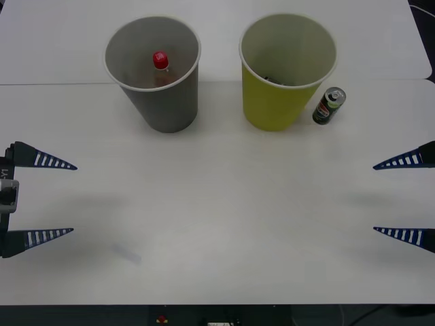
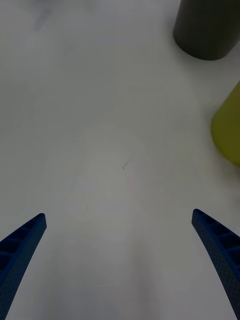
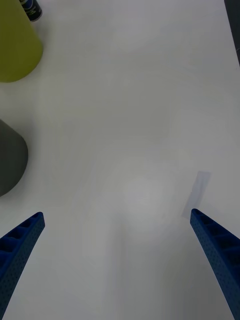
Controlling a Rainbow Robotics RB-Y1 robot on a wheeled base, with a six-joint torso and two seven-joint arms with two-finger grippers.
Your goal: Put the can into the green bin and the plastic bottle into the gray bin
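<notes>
Reaching for the can (image 1: 329, 106) was, by my judgement, the step in hand: it stood upright on the worktop (image 1: 217, 224), just beside the green bin (image 1: 285, 71) on the robot's right, while the plastic bottle (image 1: 160, 62) already sat inside the gray bin (image 1: 153, 71). The right tool (image 1: 404, 198) hovered at the right edge with its fingers wide apart and empty, well apart from the can. The left tool (image 1: 41, 198) waited at the left edge, likewise spread and empty. Doing it well probably meant approaching from the can's outer side, closing on its body, lifting above the pale rim, then releasing over the opening. The green bin's wall stood so close that a finger on that side risked nudging it.
</notes>
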